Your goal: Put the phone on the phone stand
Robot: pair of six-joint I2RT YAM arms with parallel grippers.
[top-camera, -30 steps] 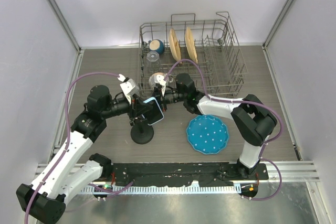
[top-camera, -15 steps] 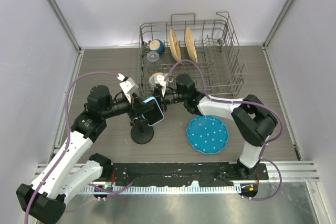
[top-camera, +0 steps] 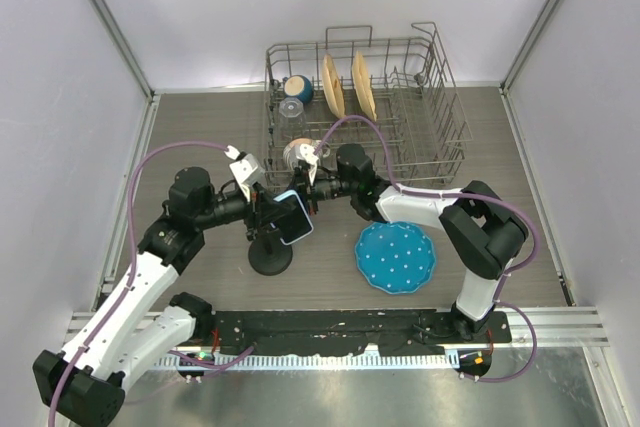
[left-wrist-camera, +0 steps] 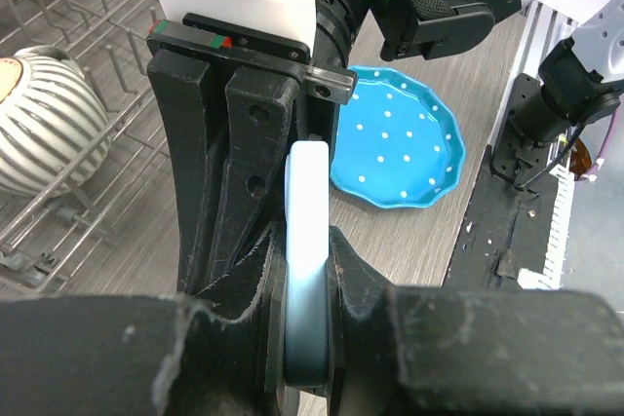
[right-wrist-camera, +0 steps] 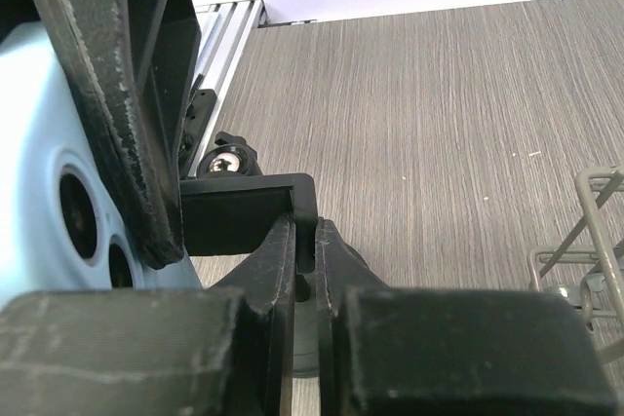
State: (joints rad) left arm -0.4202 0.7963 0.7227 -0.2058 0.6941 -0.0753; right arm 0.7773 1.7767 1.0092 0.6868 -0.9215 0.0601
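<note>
Wood-grain surface (top-camera: 540, 209), with the phone (top-camera: 293, 219) gripped by left fingers (left-wrist-camera: 195, 348) only, now shifted slightly closer above the stand (top-camera: 270, 259), so seating looks near but not done.

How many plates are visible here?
3: two tan round plates standing upright in the grey wire dish rack; one blue white-dotted scalloped plate flat on the table. Others may be hidden.

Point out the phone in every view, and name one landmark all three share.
Top external: phone near centre, in front of the rack.
Left wrist: edge-on, centre.
Right wrist: pale blue back, far left.
Shared landmark: rack, upper left and right edge.
</note>
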